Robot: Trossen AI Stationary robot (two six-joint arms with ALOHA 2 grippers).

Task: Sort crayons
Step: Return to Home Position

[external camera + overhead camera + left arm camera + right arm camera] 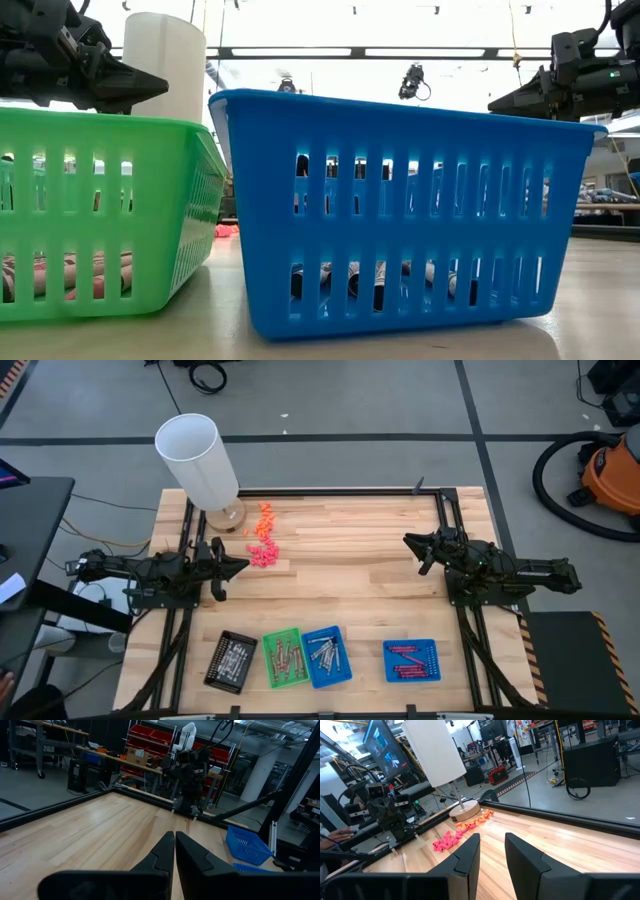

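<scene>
The crayons lie sorted in four small trays along the near edge: silver-grey ones in a black tray, red-brown ones in a green tray, silver-grey ones in a blue tray, and magenta-pink ones in a second blue tray. My left gripper is shut and empty, held above the table's left side. My right gripper is open and empty, above the right side. Both are well clear of the trays.
A white lamp stands on a wooden base at the far left. Chunky orange bits and pink bits lie loose beside it. Bare wood lies between the arms.
</scene>
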